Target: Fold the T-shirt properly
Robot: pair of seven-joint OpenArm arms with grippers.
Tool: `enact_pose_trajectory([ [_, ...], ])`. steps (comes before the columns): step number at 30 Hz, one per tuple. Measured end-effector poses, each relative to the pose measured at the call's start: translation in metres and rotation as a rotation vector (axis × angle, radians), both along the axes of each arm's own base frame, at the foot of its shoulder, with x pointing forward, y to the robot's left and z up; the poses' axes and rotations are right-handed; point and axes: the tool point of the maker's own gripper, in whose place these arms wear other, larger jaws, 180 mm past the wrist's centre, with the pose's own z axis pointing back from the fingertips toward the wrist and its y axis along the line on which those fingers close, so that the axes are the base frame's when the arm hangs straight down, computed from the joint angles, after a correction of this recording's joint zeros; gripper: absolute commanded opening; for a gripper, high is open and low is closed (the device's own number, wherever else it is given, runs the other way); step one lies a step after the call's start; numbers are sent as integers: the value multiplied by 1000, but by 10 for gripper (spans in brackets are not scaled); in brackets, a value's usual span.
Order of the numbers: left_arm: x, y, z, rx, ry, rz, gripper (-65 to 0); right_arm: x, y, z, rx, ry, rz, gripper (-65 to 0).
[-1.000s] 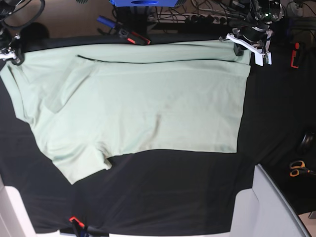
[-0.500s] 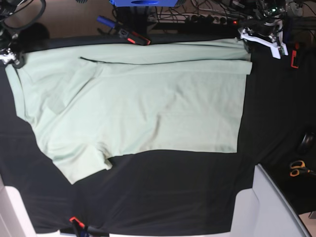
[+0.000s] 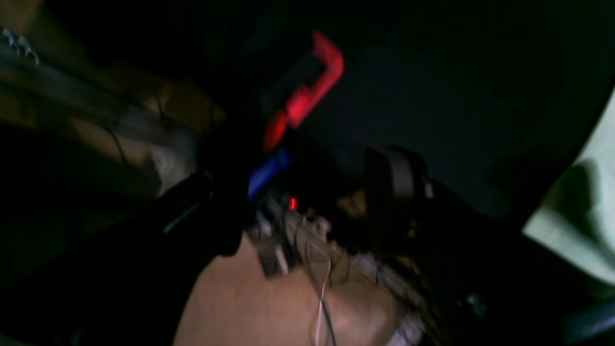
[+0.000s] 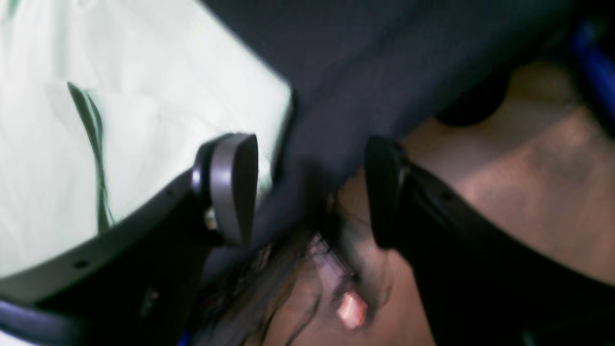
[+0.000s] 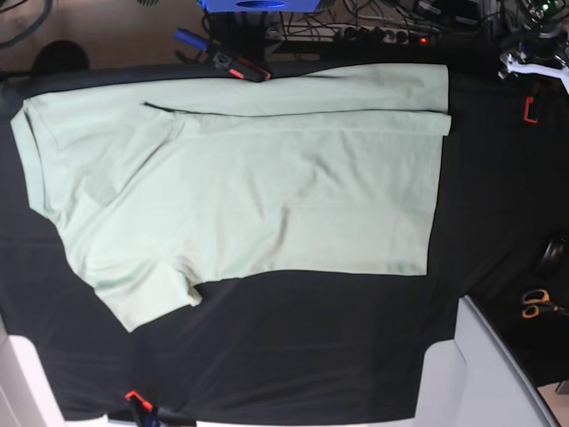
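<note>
Cloth of the T-shirt (image 5: 267,187) lies flat on the black table covering (image 5: 293,356), its far long edge folded over, near sleeve unfolded; we judge most folding remains. Beyond the shirt, our right gripper (image 4: 307,192) is spread and empty; the left gripper is part open and empty too.

The T-shirt (image 5: 249,187) is lying flat on the table cover (image 5: 311,347). It is lying left of the left gripper (image 5: 533,67), and a clamp (image 5: 531,100) is sitting just below that gripper.
</note>
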Motion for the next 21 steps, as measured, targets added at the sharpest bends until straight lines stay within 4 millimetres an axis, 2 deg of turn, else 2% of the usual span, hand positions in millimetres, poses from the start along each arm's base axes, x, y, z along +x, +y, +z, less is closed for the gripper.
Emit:
enact_pose_trajectory([
  [2,25,-12,8,5,-45,-50,-274,36,-8,16,-54,-20,103,-309],
  [4,53,-29,8,-16,-70,-129,-275,73,-4,24,-67,-48,201,-309],
  [6,78,-49,6,-52,-69,-213,-277,103,5,25,-50,-64,267,-309],
  [8,95,-62,0,-87,-16,-275,-277,123,15,20,-10,-75,309,-310],
  [10,108,-73,-3,-113,9,-307,-280,125,19,9,13,-36,319,-310],
  [12,117,-80,-3,-132,0,-316,-329,129,28,6,22,-25,347,-310],
  [14,122,-84,-1,-138,-14,-323,-435,135,40,6,23,-30,380,-312],
  [16,124,-83,0,-132,-14,-322,-581,140,58,9,26,-52,405,-318],
  [17,124,-83,0,-134,-16,-321,-643,137,67,11,23,-52,422,-335],
  [19,123,-81,1,-131,-15,-316,-650,125,87,17,1,-59,446,-419],
  [21,120,-80,0,-130,-11,-312,-650,103,109,19,-20,-33,470,-518],
])
